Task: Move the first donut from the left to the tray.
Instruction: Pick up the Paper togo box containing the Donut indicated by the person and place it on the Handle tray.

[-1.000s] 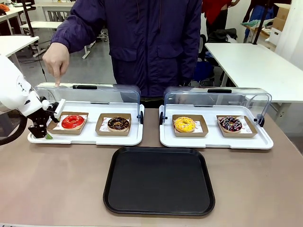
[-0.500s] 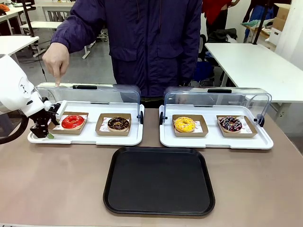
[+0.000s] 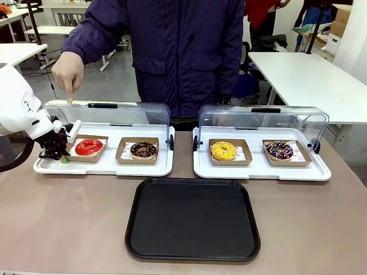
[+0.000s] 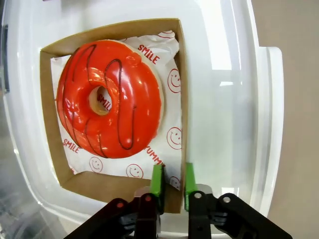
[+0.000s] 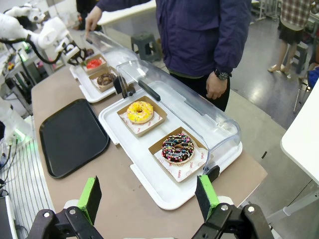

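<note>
The red-glazed donut [image 3: 88,146] lies in its brown cardboard holder [image 3: 80,157], leftmost on the left white tray; from above the donut [image 4: 109,99] lies on printed paper. My left gripper [image 3: 60,156] is at the holder's left front corner. Its green pads [image 4: 158,179] stand close on either side of the holder's wall [image 4: 180,149]; a sliver of paper shows between them, so a pinch is unclear. The black tray [image 3: 192,220] lies empty at the table's front middle. My right gripper [image 5: 148,199] hangs open and empty, high above the table's right end.
A chocolate donut [image 3: 143,150] sits beside the red one. The right white tray [image 3: 261,170] holds a yellow donut [image 3: 223,150] and a sprinkled one [image 3: 279,150]. Both clear lids [image 3: 109,114] stand raised; the person's hand [image 3: 67,74] rests a finger on the left lid.
My left gripper has moved in toward the holder's corner and its jaws have narrowed from wide open to a slim gap. The donut, tray and person's hand stay put.
</note>
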